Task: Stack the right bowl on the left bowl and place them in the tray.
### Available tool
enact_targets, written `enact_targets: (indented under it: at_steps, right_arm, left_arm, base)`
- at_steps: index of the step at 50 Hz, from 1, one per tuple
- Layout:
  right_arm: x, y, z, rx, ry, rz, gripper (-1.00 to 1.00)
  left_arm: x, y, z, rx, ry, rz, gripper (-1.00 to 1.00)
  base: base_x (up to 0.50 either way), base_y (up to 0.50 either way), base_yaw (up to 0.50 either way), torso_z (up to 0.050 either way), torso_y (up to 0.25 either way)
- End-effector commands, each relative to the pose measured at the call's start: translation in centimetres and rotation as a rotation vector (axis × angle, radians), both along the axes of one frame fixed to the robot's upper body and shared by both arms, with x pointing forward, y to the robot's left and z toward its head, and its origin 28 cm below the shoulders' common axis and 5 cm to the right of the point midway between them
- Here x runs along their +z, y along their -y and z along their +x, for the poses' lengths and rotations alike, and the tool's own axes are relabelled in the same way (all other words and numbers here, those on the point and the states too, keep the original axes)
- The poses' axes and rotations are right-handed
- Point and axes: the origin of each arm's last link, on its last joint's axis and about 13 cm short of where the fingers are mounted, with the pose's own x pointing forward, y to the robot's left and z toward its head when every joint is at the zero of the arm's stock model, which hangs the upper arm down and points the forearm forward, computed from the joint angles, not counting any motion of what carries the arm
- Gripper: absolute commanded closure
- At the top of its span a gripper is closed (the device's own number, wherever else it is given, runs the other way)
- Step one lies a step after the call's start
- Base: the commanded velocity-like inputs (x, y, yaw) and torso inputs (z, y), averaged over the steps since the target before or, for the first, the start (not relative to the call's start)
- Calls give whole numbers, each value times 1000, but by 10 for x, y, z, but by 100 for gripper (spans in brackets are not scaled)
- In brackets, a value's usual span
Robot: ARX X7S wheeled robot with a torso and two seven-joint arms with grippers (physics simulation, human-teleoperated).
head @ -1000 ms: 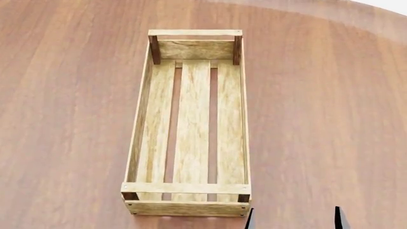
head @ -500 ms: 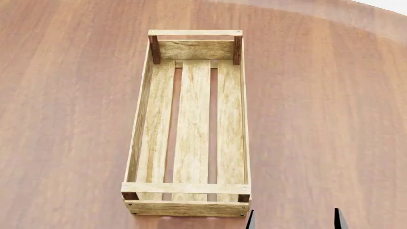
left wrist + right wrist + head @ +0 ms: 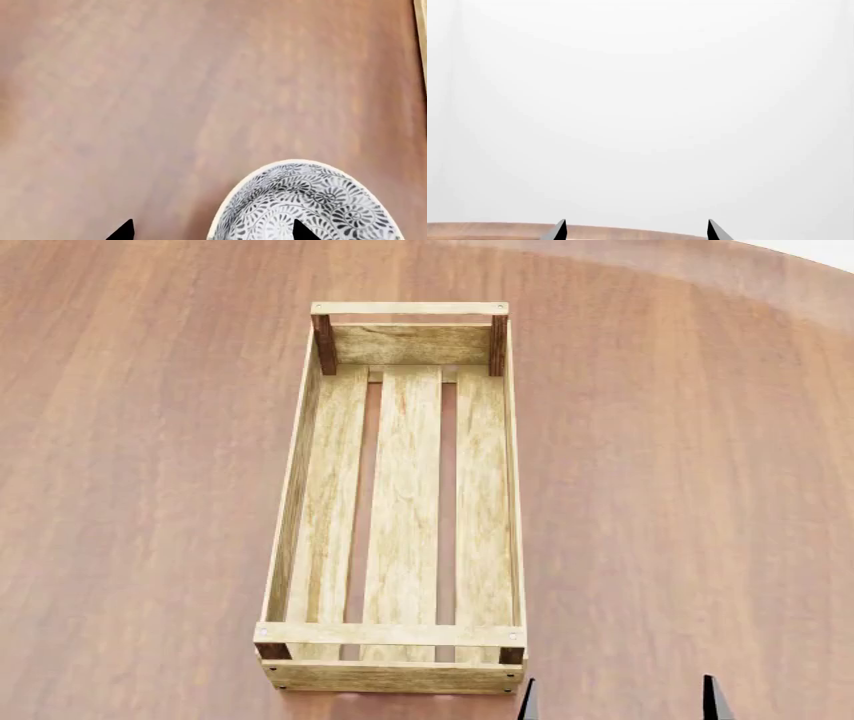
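Note:
The tray (image 3: 398,635), a long light-wood crate with dark corner posts, lies empty in the middle of the head view. A bowl (image 3: 313,200) with a black-and-white floral pattern and a pale rim shows only in the left wrist view; which of the two bowls it is I cannot tell. My left gripper (image 3: 212,232) is open and straddles that bowl's rim, one fingertip (image 3: 301,231) over the inside, the other over bare table. My right gripper (image 3: 621,705) is open at the head view's bottom edge, right of the tray's near corner, with nothing between its fingers (image 3: 559,231).
The round reddish-brown wooden table (image 3: 694,490) spreads on all sides of the tray, its far edge curving at the upper right. A strip of the tray's side (image 3: 423,45) shows in the left wrist view. The right wrist view holds white background above the table's edge (image 3: 627,232).
The right gripper's fingertips have sunk very slightly toward the head view's bottom edge. The tray has not moved.

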Motion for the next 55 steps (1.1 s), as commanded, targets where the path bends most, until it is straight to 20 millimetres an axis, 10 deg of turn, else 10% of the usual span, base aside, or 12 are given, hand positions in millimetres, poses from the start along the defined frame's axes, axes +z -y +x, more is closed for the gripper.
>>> enact_targets:
  at_steps: [1, 8, 9, 36, 55]
  right_arm:
    - [1, 0, 2, -9, 8, -15, -100]
    - [0, 0, 2, -10, 7, -14, -100]
    - [0, 0, 2, -9, 7, -15, -100]
    - [-4, 1, 3, -12, -10, -22, -100]
    - [-2, 2, 3, -16, -7, -19, -100]
  left_arm:
    - [-3, 3, -2, -16, -28, -12, -100]
    - [-1, 5, -4, -27, -22, -19, -100]
    - [-1, 5, -4, -27, -22, -17, 100]
    - [12, 8, -7, -101, 69, 78, 100]
    - [71, -3, 7, -76, 279, 120, 100]
  base:
    - [0, 0, 0, 0, 0]
    - [0, 0, 0, 0, 0]
    - [0, 0, 0, 0, 0]
    - [0, 0, 0, 0, 0]
    - [0, 0, 0, 0, 0]
